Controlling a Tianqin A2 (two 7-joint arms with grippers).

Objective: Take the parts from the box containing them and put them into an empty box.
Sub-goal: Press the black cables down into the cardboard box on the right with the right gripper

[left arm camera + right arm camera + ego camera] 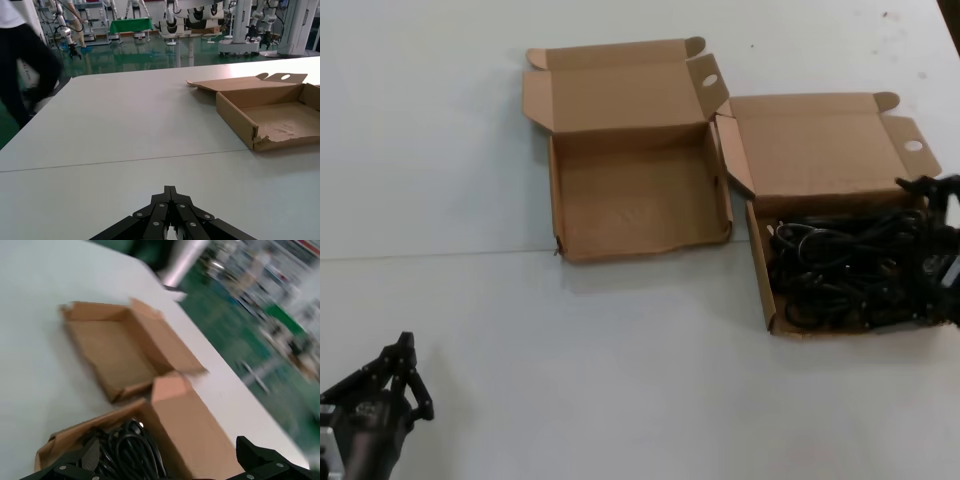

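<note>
The black coiled cables (pixel 840 265) fill the wider cardboard box (pixel 760 268) at the right, its lid standing open behind. The squarer empty box (pixel 635 195) lies at the centre, lid open, with its front left corner torn. My right gripper (pixel 938 235) is open at the full box's right side, above the cables. In the right wrist view the right gripper (pixel 170 460) spans the cables (pixel 127 447) and the lid; the empty box (pixel 107 357) lies beyond. My left gripper (pixel 405 365) is parked at the table's front left, shut and empty (pixel 170 191). The empty box (pixel 280 117) shows in its view.
The white table (pixel 520 330) has a seam running across it in front of the empty box. The two boxes almost touch at their lid flaps. In the left wrist view a person (pixel 25 65) stands beyond the table's left edge.
</note>
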